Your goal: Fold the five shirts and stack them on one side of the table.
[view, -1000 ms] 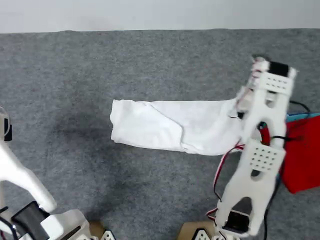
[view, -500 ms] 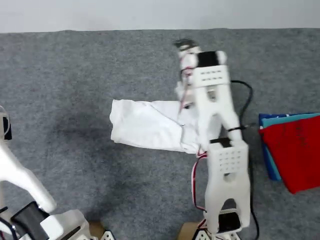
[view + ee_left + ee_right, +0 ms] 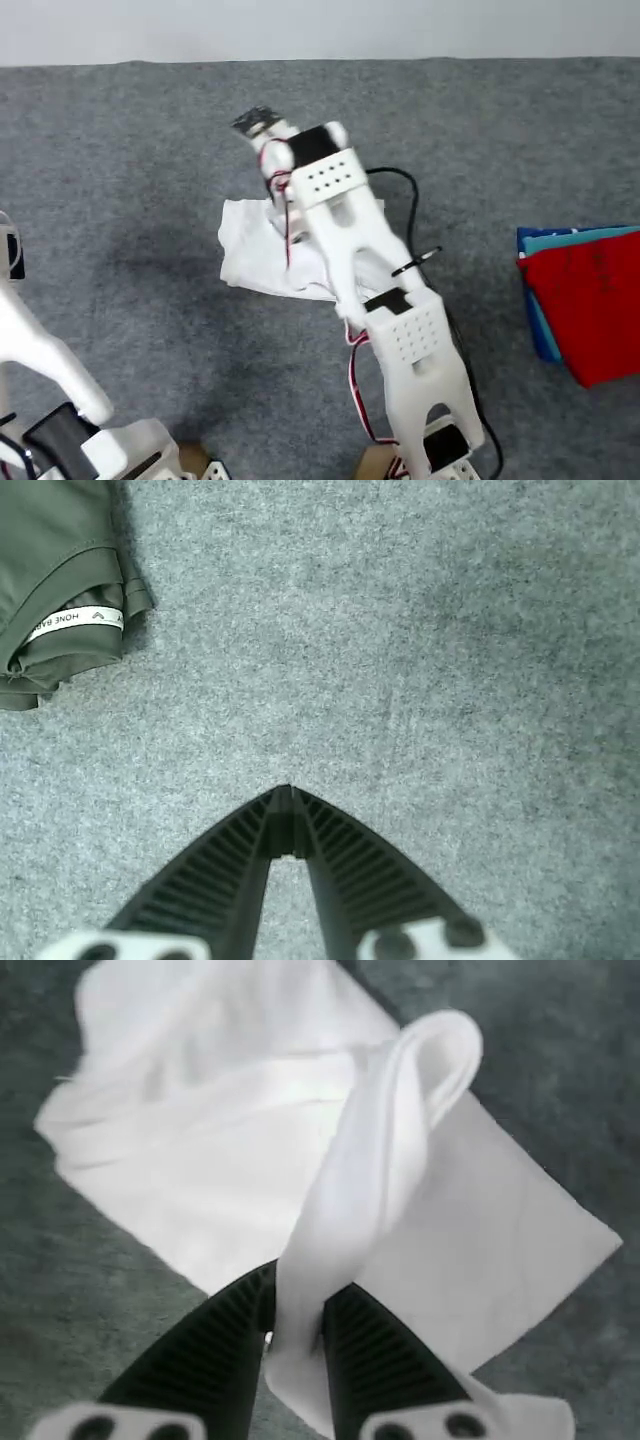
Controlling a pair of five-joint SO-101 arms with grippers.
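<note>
A white shirt [image 3: 250, 250] lies mid-table, its right part drawn over toward its left end. My right gripper [image 3: 262, 128] hangs above the shirt's left end, shut on a raised fold of the white shirt [image 3: 380, 1160], which runs up between the fingers [image 3: 225, 1345]. Beneath the fold the rest of the shirt lies spread flat. A stack of folded shirts, red [image 3: 595, 300] on top of blue, rests at the table's right edge. My left gripper [image 3: 291, 798] is shut on nothing, well above bare grey carpet. A folded dark green shirt [image 3: 50, 570] lies off to one side of it.
The grey carpet-like table surface [image 3: 130, 150] stretches to a pale wall at the back. The left arm's white base [image 3: 45, 370] sits at the front left corner. The right arm's body [image 3: 400, 340] crosses the table's middle.
My right arm has swung from the table's right side to the left, carrying the white shirt's right end over the rest. The left arm has stayed still.
</note>
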